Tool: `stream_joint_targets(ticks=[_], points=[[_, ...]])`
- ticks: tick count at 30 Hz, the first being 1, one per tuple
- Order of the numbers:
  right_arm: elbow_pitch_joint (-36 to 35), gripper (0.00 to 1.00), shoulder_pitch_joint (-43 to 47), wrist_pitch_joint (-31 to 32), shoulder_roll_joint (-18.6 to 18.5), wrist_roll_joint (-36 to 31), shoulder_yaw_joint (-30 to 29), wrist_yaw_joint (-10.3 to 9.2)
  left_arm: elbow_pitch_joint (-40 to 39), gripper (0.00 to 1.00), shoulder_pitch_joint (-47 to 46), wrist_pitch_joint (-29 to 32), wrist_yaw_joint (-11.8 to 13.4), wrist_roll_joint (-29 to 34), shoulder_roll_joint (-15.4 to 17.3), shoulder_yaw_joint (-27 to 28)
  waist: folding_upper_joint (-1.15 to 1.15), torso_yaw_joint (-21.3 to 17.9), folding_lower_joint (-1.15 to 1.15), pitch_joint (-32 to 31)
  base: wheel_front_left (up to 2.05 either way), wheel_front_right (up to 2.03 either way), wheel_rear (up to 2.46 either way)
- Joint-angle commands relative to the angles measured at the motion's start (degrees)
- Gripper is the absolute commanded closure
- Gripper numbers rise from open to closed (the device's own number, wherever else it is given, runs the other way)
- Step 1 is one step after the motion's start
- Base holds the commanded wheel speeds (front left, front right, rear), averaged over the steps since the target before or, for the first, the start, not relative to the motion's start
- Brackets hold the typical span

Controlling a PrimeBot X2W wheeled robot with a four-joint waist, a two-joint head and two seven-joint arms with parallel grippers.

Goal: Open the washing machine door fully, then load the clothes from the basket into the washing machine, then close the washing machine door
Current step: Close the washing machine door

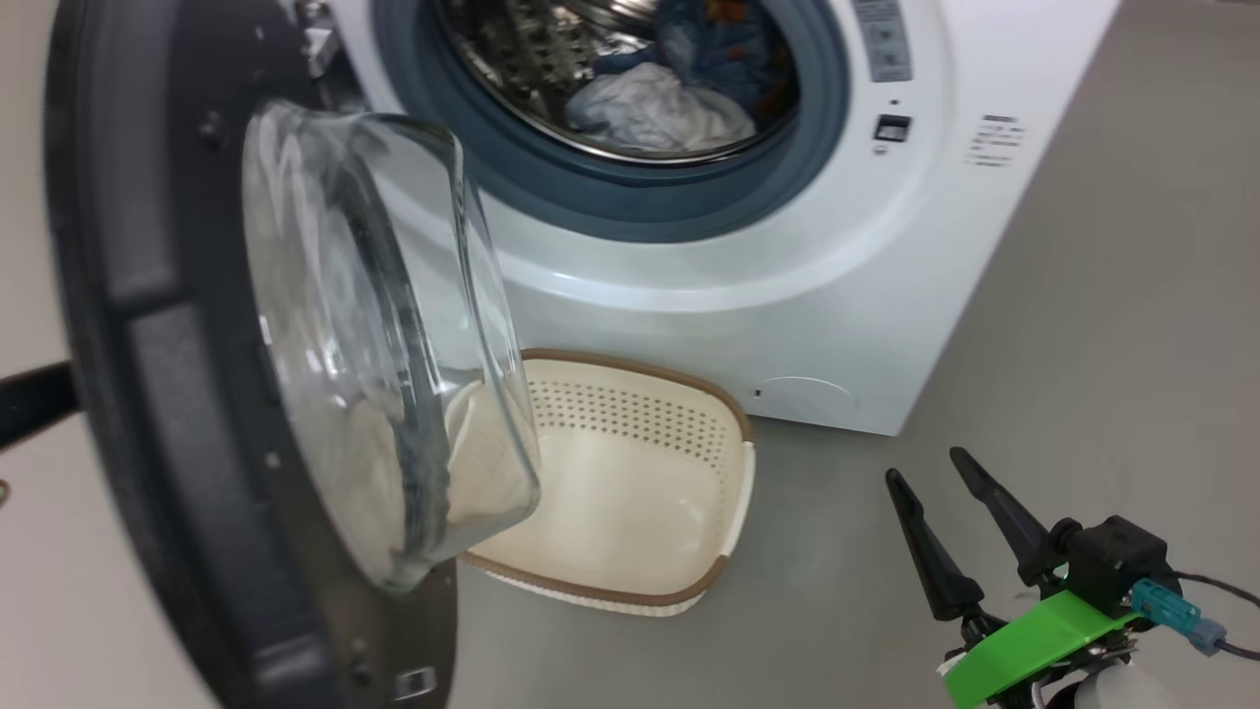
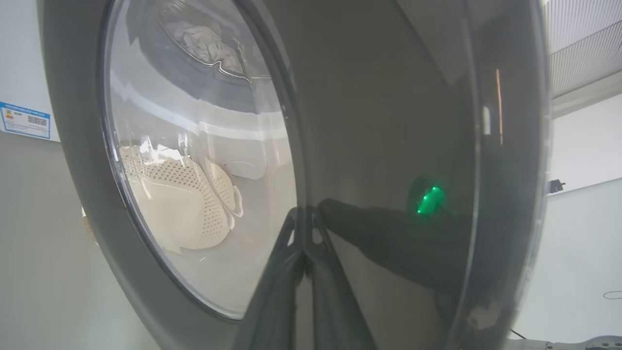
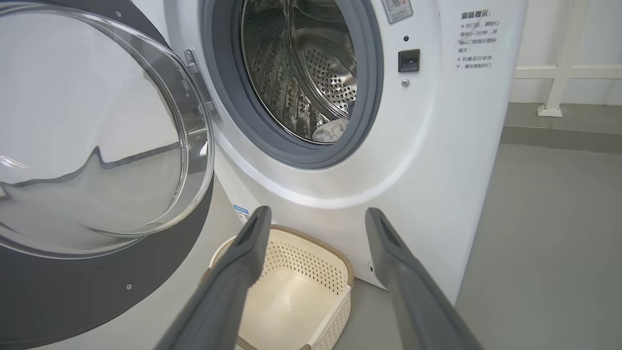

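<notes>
The washing machine (image 1: 787, 295) stands with its door (image 1: 148, 345) swung out to the left, glass bowl (image 1: 394, 325) bulging toward the drum. The clothes (image 1: 660, 108), white cloth over blue fabric, lie inside the steel drum; a bit of white cloth (image 3: 330, 131) shows there too. The basket (image 1: 630, 414) sits on the floor before the machine, with nothing in it. My left gripper (image 2: 303, 211) is shut, its tips against the door's glossy outer face (image 2: 388, 121). My right gripper (image 1: 923, 466) hangs open and holds nothing, right of the basket (image 3: 291, 291).
Grey floor (image 1: 1083, 345) stretches to the right of the machine. A round flap (image 1: 807, 394) sits low on its front. A white rail (image 3: 559, 73) runs along the wall behind, and a blue label (image 2: 24, 121) is stuck on the machine.
</notes>
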Motion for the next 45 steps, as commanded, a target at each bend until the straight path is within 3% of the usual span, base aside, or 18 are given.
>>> stream_joint_targets(ticks=[1,13,29,37,45], points=[[-1.5,0.0,0.7,-0.3,0.2,-0.3,0.9,0.16,-3.0,1.0,-1.4,0.6,0.2,-1.0,2.0,1.5,0.0,-2.0,0.0,-0.6,0.0,0.0,0.0],[-1.8,0.0,0.8,-0.3,1.9,-0.4,0.2,0.16,-5.1,1.0,-4.5,-1.6,0.6,0.7,-1.7,-1.6,0.0,-10.5,0.0,-0.4,0.0,0.0,0.0],[-2.2,0.0,-0.5,-0.3,3.7,-0.6,-0.6,0.16,0.4,1.0,-9.5,-7.0,0.3,5.6,-4.2,-3.0,0.0,-19.6,0.0,1.3,0.0,0.0,0.0],[-2.3,0.0,-0.7,-0.3,4.1,-0.7,-1.2,0.16,3.3,1.0,-11.8,-10.1,0.0,7.7,-5.4,-3.1,0.0,-21.1,0.0,1.8,0.0,0.0,0.0],[-2.3,0.0,-0.6,-0.3,4.3,-0.9,-1.7,0.16,3.8,1.0,-10.5,-10.6,-0.4,8.4,-5.3,-3.4,0.0,-20.0,0.0,1.4,0.0,0.0,0.0]])
